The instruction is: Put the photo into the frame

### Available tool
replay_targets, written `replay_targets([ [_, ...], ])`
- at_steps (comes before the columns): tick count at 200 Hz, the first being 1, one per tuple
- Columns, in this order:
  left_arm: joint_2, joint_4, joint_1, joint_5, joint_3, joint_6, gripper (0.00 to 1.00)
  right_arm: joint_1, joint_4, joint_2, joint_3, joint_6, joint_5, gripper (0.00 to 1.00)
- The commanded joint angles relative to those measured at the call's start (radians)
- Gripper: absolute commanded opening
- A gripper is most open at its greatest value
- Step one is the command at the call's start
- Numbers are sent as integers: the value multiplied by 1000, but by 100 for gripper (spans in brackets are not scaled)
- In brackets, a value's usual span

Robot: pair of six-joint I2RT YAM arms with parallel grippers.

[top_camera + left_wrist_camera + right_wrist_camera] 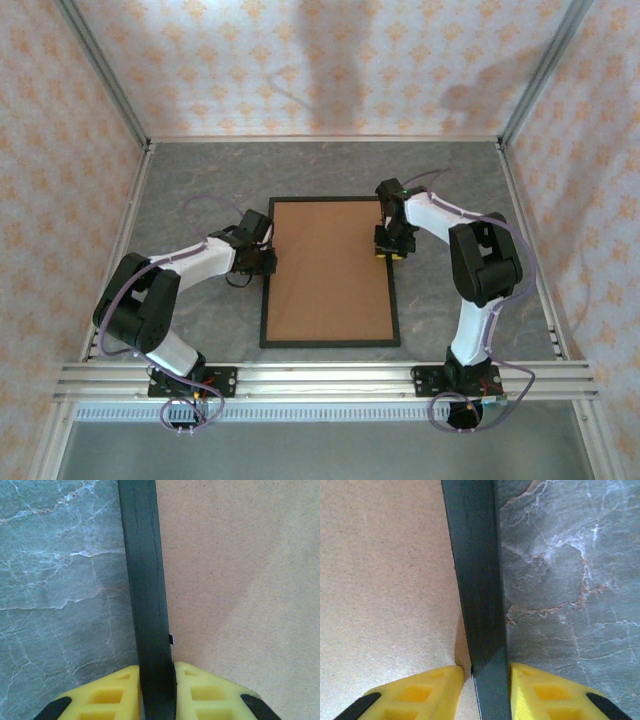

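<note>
top external | left tool [267,256] clamps frame [330,343] left edge | right tool [387,253] straddles right edge | table [200,180] either side

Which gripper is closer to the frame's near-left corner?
Left. The left gripper is clamped on the frame's left rail, up from that corner; the right gripper straddles the right rail, across the backing board.

A plain brown backing board [330,270] lies flat in the middle of a grey, marble-veined table [200,180], its long sides running away from the near edge. Walls [300,60] papered in pale cream with an orange motif enclose three sides. Aluminium rails [320,378] span the near edge.
</note>
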Motion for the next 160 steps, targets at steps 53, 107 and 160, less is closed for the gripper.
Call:
replay_targets([
  [53,23,-9,-6,-1,12,22,19,-37,-41,-96,7,-17,-3,39],
  [107,25,-9,-6,-2,11,23,19,-49,-41,-46,10,-32,38,31],
  [160,28,-9,-5,-2,14,23,19,-48,-22,-5,16,-30,10,30],
])
